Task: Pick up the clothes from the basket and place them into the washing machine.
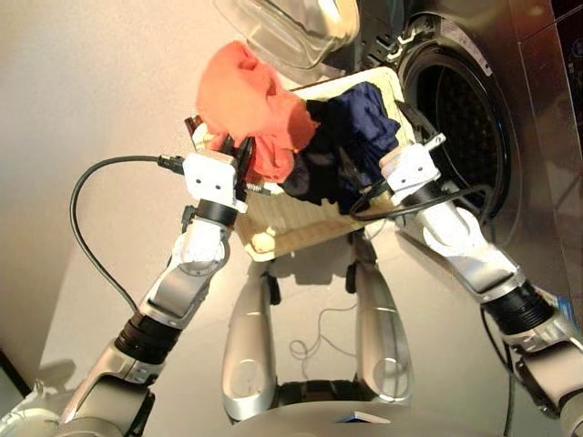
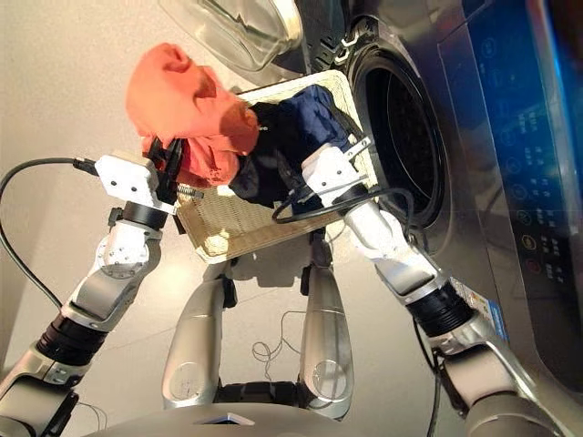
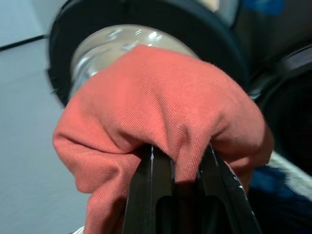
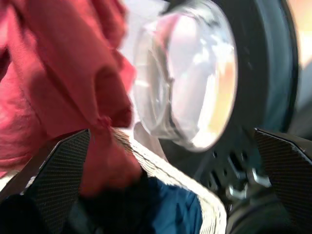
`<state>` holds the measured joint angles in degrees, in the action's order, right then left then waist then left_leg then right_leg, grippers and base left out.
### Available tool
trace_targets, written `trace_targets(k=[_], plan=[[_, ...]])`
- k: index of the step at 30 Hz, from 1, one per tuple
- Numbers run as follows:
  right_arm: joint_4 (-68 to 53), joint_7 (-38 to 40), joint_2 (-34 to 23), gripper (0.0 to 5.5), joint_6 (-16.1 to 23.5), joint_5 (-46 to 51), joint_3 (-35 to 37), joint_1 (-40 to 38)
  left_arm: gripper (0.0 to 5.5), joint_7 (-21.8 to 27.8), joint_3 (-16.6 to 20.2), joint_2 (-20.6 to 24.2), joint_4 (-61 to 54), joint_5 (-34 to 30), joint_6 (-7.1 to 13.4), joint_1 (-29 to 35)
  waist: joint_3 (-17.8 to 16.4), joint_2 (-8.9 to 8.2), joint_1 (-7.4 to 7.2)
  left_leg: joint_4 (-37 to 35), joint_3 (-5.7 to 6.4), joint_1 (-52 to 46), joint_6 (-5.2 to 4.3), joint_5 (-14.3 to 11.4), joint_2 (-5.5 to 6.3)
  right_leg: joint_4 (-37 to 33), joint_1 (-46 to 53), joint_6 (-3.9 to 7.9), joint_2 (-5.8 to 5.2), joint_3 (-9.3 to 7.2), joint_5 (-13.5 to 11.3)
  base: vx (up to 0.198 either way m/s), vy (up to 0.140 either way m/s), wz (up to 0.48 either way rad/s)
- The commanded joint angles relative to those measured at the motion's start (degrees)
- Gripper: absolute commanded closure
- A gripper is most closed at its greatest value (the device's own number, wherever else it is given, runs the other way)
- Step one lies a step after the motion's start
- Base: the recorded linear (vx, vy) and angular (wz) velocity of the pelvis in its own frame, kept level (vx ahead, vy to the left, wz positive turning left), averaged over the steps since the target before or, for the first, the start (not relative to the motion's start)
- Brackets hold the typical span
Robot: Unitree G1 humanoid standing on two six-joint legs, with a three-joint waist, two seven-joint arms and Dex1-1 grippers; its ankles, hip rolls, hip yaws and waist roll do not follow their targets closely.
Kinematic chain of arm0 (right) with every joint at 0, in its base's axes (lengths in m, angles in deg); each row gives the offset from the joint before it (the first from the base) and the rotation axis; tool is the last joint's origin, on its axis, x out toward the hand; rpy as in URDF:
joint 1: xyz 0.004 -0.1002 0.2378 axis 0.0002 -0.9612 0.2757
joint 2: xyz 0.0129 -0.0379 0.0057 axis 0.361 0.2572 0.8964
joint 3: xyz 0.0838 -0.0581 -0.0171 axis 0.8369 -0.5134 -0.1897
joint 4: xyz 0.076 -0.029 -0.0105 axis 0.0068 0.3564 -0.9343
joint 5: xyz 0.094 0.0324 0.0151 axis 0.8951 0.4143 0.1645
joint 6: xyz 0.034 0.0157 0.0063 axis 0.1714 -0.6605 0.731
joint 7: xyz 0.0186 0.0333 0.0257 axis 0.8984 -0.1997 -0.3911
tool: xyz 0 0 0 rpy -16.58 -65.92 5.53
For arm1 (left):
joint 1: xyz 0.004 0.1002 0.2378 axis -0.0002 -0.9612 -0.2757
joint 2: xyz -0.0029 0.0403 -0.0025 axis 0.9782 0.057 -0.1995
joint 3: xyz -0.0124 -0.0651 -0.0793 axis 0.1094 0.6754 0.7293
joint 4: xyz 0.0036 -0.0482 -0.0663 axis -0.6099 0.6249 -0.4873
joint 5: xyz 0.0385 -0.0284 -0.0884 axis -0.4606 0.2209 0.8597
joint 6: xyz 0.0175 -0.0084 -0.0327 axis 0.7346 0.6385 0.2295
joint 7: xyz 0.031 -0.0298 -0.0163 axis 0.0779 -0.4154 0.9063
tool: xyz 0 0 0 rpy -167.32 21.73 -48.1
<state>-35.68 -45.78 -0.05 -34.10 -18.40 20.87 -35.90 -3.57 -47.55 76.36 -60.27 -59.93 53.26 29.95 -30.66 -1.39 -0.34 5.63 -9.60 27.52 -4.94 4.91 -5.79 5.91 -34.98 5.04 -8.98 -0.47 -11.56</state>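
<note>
A coral garment (image 1: 246, 100) hangs bunched above the left edge of the wicker basket (image 1: 301, 232), with my left gripper (image 1: 223, 146) shut on it; in the left wrist view the cloth (image 3: 161, 112) wraps over both fingers. A navy garment (image 1: 360, 123) and a darker black one (image 1: 305, 173) lie in the basket. My right gripper (image 1: 414, 137) stands open over the navy cloth at the basket's right side, its fingers (image 4: 53, 170) wide apart with nothing between them. Just right of it is the washing machine's drum mouth (image 1: 465, 118), with its glass door (image 1: 291, 36) swung open behind the basket.
A black cable (image 1: 91, 209) loops out from my left wrist. Another cable (image 1: 410, 205) curls under my right wrist at the basket's edge. The machine's control panel (image 2: 537, 137) runs along the far right. A pale floor lies to the left.
</note>
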Motion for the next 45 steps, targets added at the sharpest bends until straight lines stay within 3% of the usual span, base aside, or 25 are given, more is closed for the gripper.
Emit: trace_targets(k=[1, 8, 21, 24, 35, 45], plan=[[-5.3, -2.0, -1.7, 0.00, 1.1, 0.3, -1.9, 6.6, 5.50, 4.0, -0.4, 1.1, -11.9, 3.8, 5.2, -0.1, 0.9, 0.90, -0.71, 3.1, 2.24, 1.9, -1.10, -1.2, 0.95, 0.6, 3.2, 4.53, -2.90, 0.18, 3.6, 0.000, 0.000, 0.000], [-1.2, -2.7, 1.3, 0.00, 0.2, -0.8, -5.1, 14.9, 5.50, 6.8, -2.4, 1.0, -12.9, 5.7, 4.4, 1.7, 0.9, 1.52, -0.17, 3.1, 2.04, 1.8, -1.23, -1.0, 0.82, 0.4, 3.1, 4.50, -2.86, 0.41, 3.5, 0.000, 0.000, 0.000], [3.9, -4.3, 7.4, 0.00, -0.2, -0.9, -6.5, 16.1, 5.50, 8.2, -2.4, -0.4, -12.6, 5.8, 3.9, 2.6, 0.9, 2.07, 0.36, 2.7, 2.26, 1.9, -1.37, -0.8, 0.69, 0.3, 3.3, 4.33, -2.72, 0.27, 3.9, 0.000, 0.000, 0.000], [7.0, -9.0, 8.7, 0.00, -1.8, 4.5, -10.1, 17.4, 5.50, 9.1, -3.0, -0.5, -12.4, 5.3, 3.8, 3.8, 0.9, 2.08, 0.68, 2.6, 2.23, 1.8, -1.40, -0.8, 0.56, 0.4, 3.2, 4.31, -2.68, 0.21, 3.9, 0.000, 0.000, 0.000], [6.1, -20.0, 5.2, 0.00, -7.0, 5.1, -16.4, 19.4, 5.50, 11.2, -2.6, 1.0, -11.8, 2.2, 3.8, 4.5, 0.9, 1.89, 0.88, 2.2, 2.52, 2.0, -1.68, -0.4, 0.43, 0.4, 3.1, 4.22, -2.59, -0.12, 4.1, 0.000, 0.000, 0.000], [7.3, -17.2, 7.6, 0.00, -6.1, 2.8, -15.1, 20.7, 5.50, 10.5, -2.9, 0.4, -11.7, 1.9, 3.5, 5.5, 0.9, 2.34, 1.15, 2.3, 2.51, 2.0, -1.48, -0.5, 0.47, 0.4, 3.1, 4.18, -2.64, 0.00, 4.2, 0.000, 0.000, 0.000]])
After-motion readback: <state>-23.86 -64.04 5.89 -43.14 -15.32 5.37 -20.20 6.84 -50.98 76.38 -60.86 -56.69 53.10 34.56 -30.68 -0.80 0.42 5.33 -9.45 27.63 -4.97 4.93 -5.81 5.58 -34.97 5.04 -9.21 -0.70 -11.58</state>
